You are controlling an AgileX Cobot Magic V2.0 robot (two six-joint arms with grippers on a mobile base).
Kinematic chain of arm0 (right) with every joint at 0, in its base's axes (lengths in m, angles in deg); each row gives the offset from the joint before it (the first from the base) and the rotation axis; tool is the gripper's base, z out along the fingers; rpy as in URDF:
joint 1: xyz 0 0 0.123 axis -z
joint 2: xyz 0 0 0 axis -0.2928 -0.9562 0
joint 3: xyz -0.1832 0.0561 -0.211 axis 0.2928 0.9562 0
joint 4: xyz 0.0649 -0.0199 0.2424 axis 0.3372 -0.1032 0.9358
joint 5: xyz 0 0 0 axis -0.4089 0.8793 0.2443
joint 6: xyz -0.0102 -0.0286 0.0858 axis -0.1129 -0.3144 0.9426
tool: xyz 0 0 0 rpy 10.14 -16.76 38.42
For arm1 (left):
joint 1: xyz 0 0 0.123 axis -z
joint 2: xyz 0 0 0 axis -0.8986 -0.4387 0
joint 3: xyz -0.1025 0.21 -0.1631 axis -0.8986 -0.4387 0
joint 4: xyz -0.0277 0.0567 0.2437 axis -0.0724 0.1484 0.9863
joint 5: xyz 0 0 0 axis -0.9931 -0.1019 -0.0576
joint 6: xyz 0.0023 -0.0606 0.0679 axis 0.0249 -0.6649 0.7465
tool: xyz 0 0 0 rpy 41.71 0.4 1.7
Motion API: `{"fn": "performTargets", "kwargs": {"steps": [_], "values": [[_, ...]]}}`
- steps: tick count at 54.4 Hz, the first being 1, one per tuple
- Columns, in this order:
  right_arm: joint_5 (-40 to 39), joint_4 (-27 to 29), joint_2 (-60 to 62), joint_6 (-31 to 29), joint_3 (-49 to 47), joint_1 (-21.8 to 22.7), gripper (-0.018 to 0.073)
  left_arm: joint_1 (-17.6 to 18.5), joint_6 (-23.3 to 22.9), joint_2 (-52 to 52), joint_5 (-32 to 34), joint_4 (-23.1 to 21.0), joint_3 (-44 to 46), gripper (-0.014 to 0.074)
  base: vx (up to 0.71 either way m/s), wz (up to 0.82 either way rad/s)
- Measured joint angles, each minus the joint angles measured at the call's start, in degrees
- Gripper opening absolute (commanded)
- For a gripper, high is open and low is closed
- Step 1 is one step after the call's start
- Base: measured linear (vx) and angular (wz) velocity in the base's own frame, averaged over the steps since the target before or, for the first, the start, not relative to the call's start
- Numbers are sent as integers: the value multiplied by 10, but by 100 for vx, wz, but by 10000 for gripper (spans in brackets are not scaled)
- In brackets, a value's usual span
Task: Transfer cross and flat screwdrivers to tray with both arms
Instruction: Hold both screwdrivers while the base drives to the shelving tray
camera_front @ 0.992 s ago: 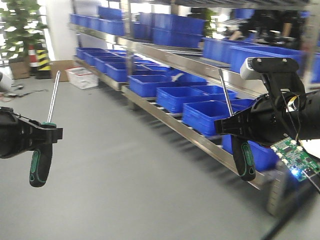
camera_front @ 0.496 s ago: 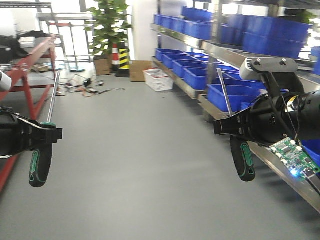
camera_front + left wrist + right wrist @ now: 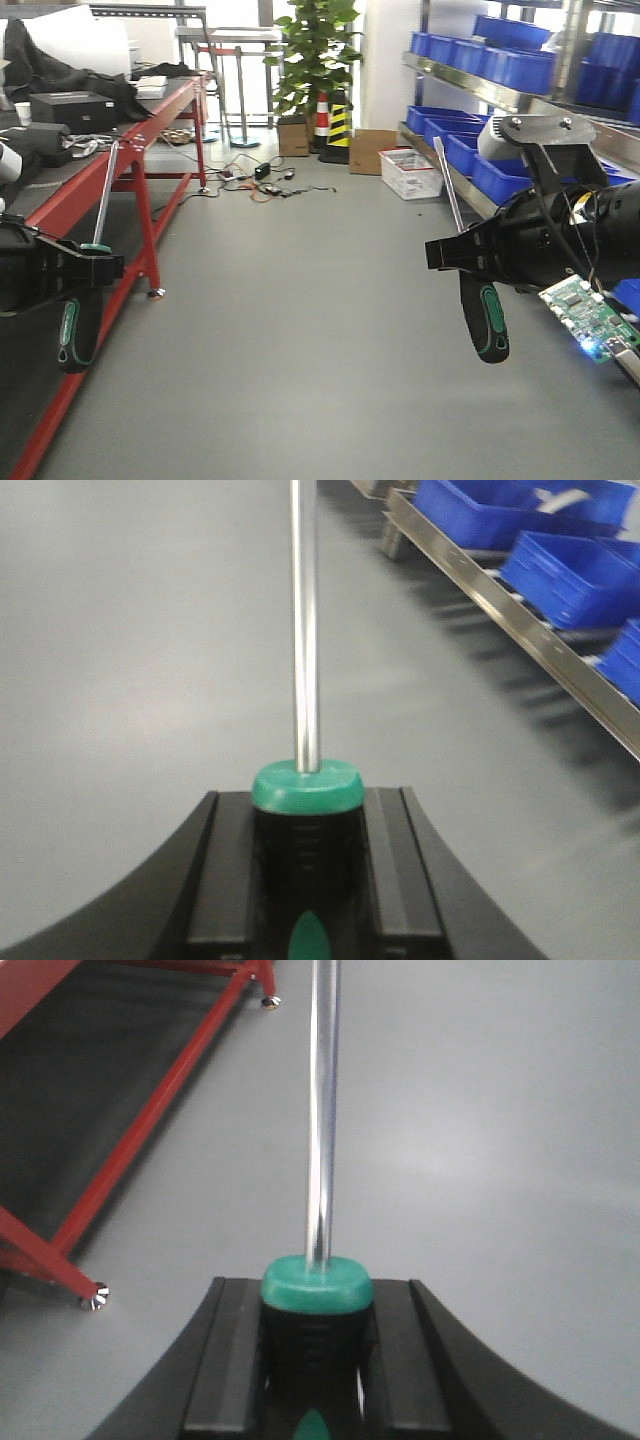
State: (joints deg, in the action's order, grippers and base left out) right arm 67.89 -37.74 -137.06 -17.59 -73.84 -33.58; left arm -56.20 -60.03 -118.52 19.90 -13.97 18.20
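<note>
I am carrying one screwdriver in each arm: my left end effector point(image 3: 100, 266) is clamping the left screwdriver point(image 3: 77, 332) at the top of its handle, just below the green collar, shaft pointing up and handle hanging beneath; my right end effector point(image 3: 447, 254) is gripping the right screwdriver point(image 3: 485, 322) the same way, its shaft leaning slightly; both tools are riding in the air above the grey floor point(image 3: 300, 360), and the tray is showing in none of my views; the tips are too small for telling cross from flat. I am judging the transfer as partway along; the red-framed bench point(image 3: 120, 140) is standing close on my left and the shelf of blue bins point(image 3: 520, 45) on my right, so a wide swing could be knocking a long shaft against either; a jolt could also be twisting a handle in its high, narrow hold.
</note>
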Motion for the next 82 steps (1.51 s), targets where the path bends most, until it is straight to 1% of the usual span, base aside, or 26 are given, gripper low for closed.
{"fn": "performTargets", "kwargs": {"steps": [29, 45, 61, 82], "values": [[0, 0, 0, 0, 0, 0, -8, 0, 0, 0, 0, 0, 0, 0, 57, 22], [0, 2, 0, 0, 0, 0, -8, 0, 0, 0, 1, 1, 0, 0, 56, -1], [0, 2, 0, 0, 0, 0, -8, 0, 0, 0, 1, 1, 0, 0, 50, -39], [0, 2, 0, 0, 0, 0, -8, 0, 0, 0, 1, 1, 0, 0, 46, -72]]}}
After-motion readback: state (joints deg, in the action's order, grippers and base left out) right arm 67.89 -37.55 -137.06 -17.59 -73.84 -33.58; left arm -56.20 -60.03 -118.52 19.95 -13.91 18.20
